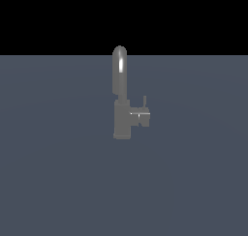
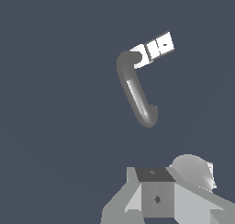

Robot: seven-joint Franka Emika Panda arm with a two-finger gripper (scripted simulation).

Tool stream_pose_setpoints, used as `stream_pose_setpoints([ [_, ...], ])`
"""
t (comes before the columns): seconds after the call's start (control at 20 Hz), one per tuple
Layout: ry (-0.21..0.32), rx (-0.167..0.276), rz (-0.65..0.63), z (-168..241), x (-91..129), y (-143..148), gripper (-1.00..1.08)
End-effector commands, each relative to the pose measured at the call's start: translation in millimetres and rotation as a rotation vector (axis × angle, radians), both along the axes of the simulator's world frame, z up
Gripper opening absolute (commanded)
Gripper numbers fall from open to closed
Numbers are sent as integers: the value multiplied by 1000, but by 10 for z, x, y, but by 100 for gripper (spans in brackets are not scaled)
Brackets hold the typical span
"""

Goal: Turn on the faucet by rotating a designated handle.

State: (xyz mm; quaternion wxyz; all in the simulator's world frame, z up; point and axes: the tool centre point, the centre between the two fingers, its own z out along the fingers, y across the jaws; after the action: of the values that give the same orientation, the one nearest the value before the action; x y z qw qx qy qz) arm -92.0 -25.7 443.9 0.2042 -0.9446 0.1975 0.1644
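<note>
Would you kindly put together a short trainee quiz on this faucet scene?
1. True or false: the handle sticks out of the faucet body toward the exterior view's left.
2. In the exterior view, the thin pin on the handle is: A) upright, B) lying flat, C) pointing down.
3. Fill in: the faucet's tallest part is the arched ____.
Key: 1 false, it points to the exterior view's right; 2 A; 3 spout.

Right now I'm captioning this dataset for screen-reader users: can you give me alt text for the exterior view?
A small grey faucet with a tall arched spout stands alone on a flat blue-grey surface. Its short handle sticks out toward the exterior view's right, with a thin lever pin pointing up. Neither the robot arm nor its end effector appears in this view.
</note>
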Motion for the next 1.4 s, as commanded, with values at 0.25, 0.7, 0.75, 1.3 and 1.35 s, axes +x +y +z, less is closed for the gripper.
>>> stream_pose_setpoints([
  [0.25,120,121,-113,-309,367,-145,-100],
  [0.7,274,278,-257,-788,749,-325,-100],
  [0.75,293,297,-275,-850,788,-345,-100],
  [1.3,522,530,-489,-1692,1137,-532,-100],
  [1.35,545,553,-511,-1785,1159,-543,-100],
])
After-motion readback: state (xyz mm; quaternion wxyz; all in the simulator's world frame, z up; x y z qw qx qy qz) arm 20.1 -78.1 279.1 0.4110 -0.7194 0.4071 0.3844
